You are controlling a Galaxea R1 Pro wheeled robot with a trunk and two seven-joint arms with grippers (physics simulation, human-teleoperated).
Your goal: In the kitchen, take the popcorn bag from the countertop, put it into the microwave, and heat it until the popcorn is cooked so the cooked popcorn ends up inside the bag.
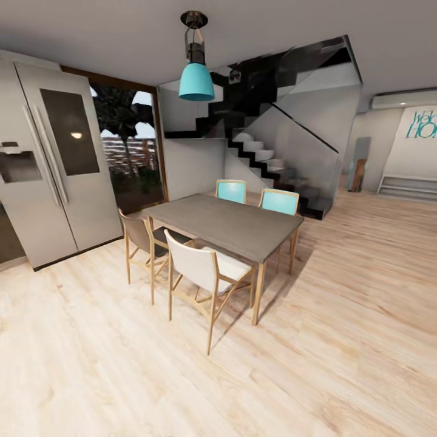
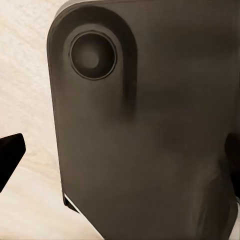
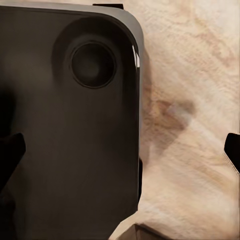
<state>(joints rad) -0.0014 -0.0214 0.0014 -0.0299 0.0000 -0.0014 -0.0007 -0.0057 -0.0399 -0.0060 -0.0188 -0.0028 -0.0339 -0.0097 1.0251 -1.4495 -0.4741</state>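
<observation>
Pale wood floor [image 1: 340,364] lies nearest us, then a dining table [image 1: 230,227] with four chairs, a steel fridge [image 1: 54,176] at left and stairs [image 1: 273,164] beyond. We judge we are in transit: no popcorn bag or microwave is visible, so neither arm is nearer. Wrist views show dark robot housing [image 2: 150,140] over floor, with dark tips at the edges; either gripper's opening we cannot tell.

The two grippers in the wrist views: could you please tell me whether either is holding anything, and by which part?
Nothing is held: between the dark fingertips lie the robot's dark base and pale wooden floor.
</observation>
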